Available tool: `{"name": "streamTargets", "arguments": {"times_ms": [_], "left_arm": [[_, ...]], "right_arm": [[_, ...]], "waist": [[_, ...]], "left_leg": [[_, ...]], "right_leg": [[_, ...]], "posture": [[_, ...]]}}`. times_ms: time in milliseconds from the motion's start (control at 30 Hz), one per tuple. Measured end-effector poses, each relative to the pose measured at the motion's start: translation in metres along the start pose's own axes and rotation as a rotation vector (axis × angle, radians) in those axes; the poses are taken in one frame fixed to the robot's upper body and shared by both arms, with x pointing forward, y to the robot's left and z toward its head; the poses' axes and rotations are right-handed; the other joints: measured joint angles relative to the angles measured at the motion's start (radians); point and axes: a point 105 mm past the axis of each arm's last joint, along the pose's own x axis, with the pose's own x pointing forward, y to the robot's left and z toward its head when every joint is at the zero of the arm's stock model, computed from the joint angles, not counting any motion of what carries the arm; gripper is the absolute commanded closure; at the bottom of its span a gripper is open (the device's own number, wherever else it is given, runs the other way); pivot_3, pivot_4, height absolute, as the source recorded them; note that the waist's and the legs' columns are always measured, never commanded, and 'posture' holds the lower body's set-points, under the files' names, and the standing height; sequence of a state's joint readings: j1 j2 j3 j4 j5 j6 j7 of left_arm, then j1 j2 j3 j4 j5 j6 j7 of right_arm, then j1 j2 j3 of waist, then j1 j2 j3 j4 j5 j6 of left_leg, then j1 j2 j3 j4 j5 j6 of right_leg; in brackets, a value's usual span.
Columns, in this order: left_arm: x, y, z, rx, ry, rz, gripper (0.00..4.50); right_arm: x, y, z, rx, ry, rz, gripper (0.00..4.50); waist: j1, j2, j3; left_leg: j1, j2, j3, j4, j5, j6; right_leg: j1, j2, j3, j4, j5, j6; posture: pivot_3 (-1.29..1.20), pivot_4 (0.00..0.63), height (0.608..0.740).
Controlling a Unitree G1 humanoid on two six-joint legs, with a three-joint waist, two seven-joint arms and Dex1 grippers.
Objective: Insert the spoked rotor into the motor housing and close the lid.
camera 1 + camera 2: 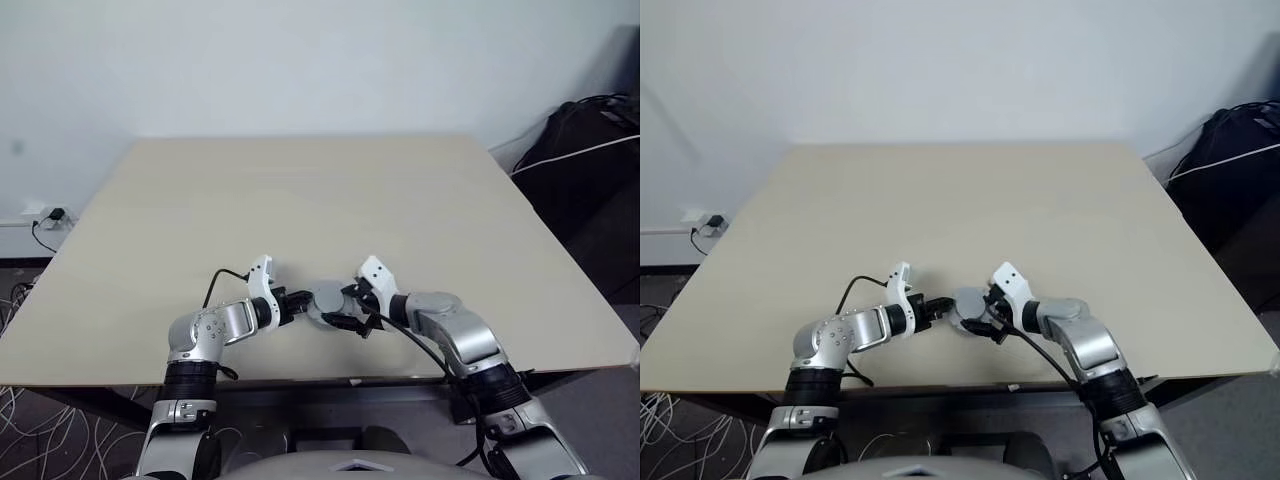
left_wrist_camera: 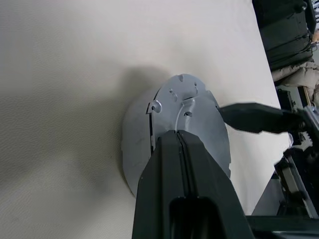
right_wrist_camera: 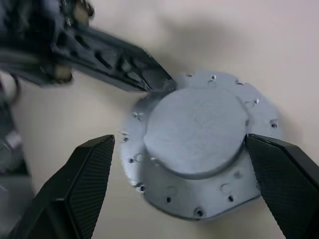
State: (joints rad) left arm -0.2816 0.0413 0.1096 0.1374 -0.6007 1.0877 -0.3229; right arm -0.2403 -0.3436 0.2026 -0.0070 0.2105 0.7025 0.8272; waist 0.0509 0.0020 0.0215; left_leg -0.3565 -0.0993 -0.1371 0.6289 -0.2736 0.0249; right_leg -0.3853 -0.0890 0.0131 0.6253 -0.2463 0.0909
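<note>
the lid [image 3: 197,137] is a dull grey metal disc lying near the front edge of the pale table [image 1: 330,200], between the two grippers. its upward face is smooth, with a broad raised round centre and a flat flange around it. small holes and screw heads dot the flange, and its outline is slightly lobed. in the left wrist view the lid [image 2: 192,119] is seen at a slant, with a second grey round layer showing beneath it; what that lower layer is cannot be told. the disc casts a soft shadow on the table.

the left gripper [image 2: 180,137] has its two black fingers pressed together with no gap between them, and their tip rests on the lid's flange at the rim. in the right wrist view the same closed tip [image 3: 157,79] touches the flange edge just beside the raised centre. nothing is pinched between these fingers.

the right gripper [image 3: 199,174] has its fingers spread wide, one ribbed pad [image 3: 84,179] off one side of the lid and the other [image 3: 289,174] off the opposite side, straddling the disc. the first pad is clear of the rim; the second lies just at the flange edge, and contact there cannot be told. it holds nothing.
</note>
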Motion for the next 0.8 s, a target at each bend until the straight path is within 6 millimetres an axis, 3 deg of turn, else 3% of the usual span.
{"name": "streamTargets", "arguments": {"times_ms": [133,233,567,800], "left_arm": [[0.0,-0.001,0.0,0.001,-0.003,-0.007,4.5],[0.001,-0.003,0.0,0.001,0.0,-0.012,4.5],[0.001,-0.005,-0.001,0.003,0.003,-0.027,4.5],[0.002,-0.008,-0.004,0.007,0.004,-0.042,4.5]], "right_arm": [[-0.002,0.004,0.038,0.117,-0.224,-0.021,0.01],[-0.009,-0.001,0.05,0.184,-0.295,-0.057,0.01],[-0.013,-0.008,0.039,0.279,-0.262,-0.117,0.01],[-0.016,-0.007,0.017,0.374,-0.184,-0.158,0.01]], "waist": [[0.004,0.0,0.0],[0.007,-0.001,0.001],[0.007,-0.001,0.001],[0.009,-0.001,0.0]], "left_leg": [[-0.006,0.0,0.0,0.001,0.003,-0.004],[-0.006,-0.003,0.0,0.001,0.002,-0.002],[-0.006,-0.004,0.001,0.001,0.003,-0.002],[-0.007,-0.005,0.001,0.001,0.002,-0.001]], "right_leg": [[-0.006,0.0,0.0,0.001,0.004,-0.005],[-0.006,-0.002,0.0,0.001,0.004,-0.005],[-0.007,-0.003,0.001,0.001,0.004,-0.005],[-0.007,-0.005,0.001,0.001,0.004,-0.005]], "posture": [[0.0,0.0,0.74],[0.0,0.0,0.74],[0.0,0.0,0.74],[0.0,0.0,0.74]]}}
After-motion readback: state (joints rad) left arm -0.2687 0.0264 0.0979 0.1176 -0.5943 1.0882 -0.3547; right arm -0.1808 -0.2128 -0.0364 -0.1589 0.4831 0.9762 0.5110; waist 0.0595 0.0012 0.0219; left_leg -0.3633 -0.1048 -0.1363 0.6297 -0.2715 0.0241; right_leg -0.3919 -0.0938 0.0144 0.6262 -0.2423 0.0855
